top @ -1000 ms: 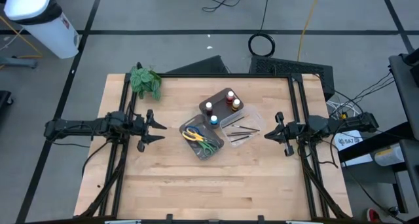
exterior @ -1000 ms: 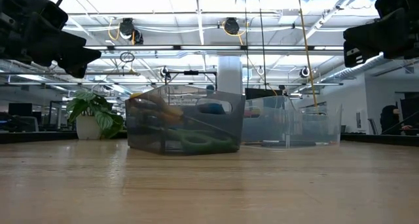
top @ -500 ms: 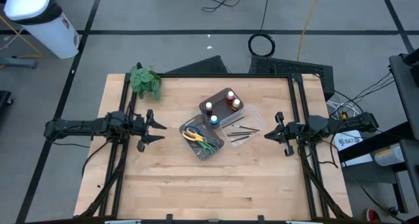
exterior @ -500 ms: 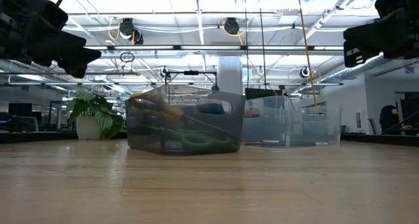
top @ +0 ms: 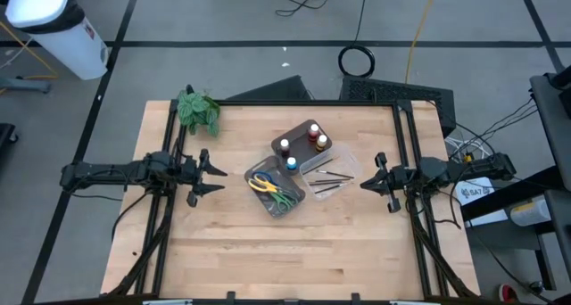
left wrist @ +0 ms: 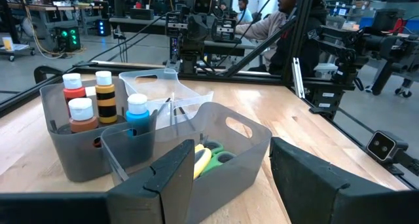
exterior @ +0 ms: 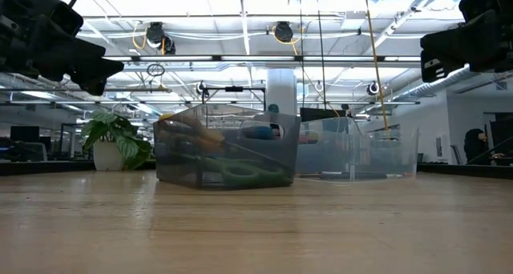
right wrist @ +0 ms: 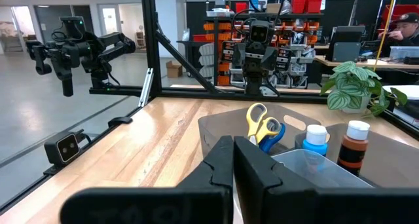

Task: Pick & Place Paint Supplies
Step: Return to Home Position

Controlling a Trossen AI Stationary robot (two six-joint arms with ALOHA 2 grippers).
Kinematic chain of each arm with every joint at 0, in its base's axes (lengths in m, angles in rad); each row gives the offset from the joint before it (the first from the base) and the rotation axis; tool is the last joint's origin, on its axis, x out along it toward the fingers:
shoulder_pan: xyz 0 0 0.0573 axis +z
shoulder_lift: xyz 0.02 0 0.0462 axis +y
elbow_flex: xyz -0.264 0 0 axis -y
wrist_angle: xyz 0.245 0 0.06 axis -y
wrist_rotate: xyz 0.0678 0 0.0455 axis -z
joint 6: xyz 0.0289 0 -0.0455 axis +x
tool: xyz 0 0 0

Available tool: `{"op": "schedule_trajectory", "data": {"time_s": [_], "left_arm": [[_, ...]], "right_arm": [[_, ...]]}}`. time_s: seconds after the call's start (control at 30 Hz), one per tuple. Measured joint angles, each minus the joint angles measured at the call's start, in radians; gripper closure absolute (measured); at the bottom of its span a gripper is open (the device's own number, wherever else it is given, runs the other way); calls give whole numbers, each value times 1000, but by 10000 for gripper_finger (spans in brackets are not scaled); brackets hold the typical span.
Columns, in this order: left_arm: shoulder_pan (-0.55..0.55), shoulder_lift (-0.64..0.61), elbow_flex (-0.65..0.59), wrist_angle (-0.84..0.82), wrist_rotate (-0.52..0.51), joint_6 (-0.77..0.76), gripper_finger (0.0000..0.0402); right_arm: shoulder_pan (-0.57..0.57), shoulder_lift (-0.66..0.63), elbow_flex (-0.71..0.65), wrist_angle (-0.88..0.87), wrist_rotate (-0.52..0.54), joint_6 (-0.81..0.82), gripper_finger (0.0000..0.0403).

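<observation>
The paint supplies sit in three trays at mid-table. Paint bottles [top: 302, 143] with white caps stand in a grey tray [top: 314, 151]. Thin dark brushes [top: 330, 180] lie in a clear tray [top: 343, 163]. Scissors [top: 275, 191] with yellow, green and blue handles lie in a second grey tray [top: 295, 200]. My left gripper [top: 214, 174] hovers left of the trays, open [left wrist: 229, 158]. My right gripper [top: 364, 183] hovers right of them, shut [right wrist: 234, 145]. Neither touches anything.
A green leafy plant [top: 197, 110] stands at the table's far left corner. Black frame rails run along the left and right table edges. Bare wood lies along the near side of the table [top: 285, 260]. People sit at desks in the room beyond.
</observation>
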Motion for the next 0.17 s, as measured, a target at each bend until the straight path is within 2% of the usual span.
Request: {"op": "schedule_trajectory", "data": {"time_s": [0.17], "left_arm": [[0, 0, 0, 0, 0, 0, 192]], "right_arm": [[0, 0, 0, 0, 0, 0, 403]]}}
